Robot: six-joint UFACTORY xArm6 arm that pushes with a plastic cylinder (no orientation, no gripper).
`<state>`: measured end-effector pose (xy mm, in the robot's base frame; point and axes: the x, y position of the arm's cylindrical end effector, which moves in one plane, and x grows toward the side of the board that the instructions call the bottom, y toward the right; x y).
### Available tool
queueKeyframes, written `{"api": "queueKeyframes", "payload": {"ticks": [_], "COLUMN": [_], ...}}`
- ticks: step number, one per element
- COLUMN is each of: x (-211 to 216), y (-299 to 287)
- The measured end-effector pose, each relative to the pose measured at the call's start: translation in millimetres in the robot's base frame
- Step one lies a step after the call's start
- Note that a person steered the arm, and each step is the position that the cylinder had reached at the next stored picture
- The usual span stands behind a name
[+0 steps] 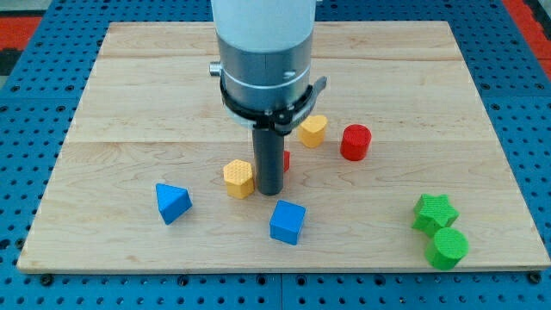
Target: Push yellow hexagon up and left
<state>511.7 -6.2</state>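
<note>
The yellow hexagon (pixel 238 178) lies on the wooden board (pixel 129 86) a little left of centre, in the lower half. My tip (pixel 269 191) stands just to the hexagon's right, very close to or touching its right side. A small red block (pixel 286 160) is mostly hidden behind the rod, so its shape cannot be made out. The arm's grey and white body rises from the rod to the view's top.
A second yellow block (pixel 312 130) sits up and right of my tip. A red cylinder (pixel 355 142) lies further right. A blue triangle (pixel 172 203) is at lower left, a blue cube (pixel 287 222) below my tip. A green star (pixel 434 212) and green cylinder (pixel 448 248) sit at lower right.
</note>
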Motion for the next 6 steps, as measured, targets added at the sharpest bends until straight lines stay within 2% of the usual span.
{"api": "queueKeyframes", "payload": {"ticks": [1,2,4,6], "x": [-29,6,16,-34], "y": [23,13,-54,-133]}}
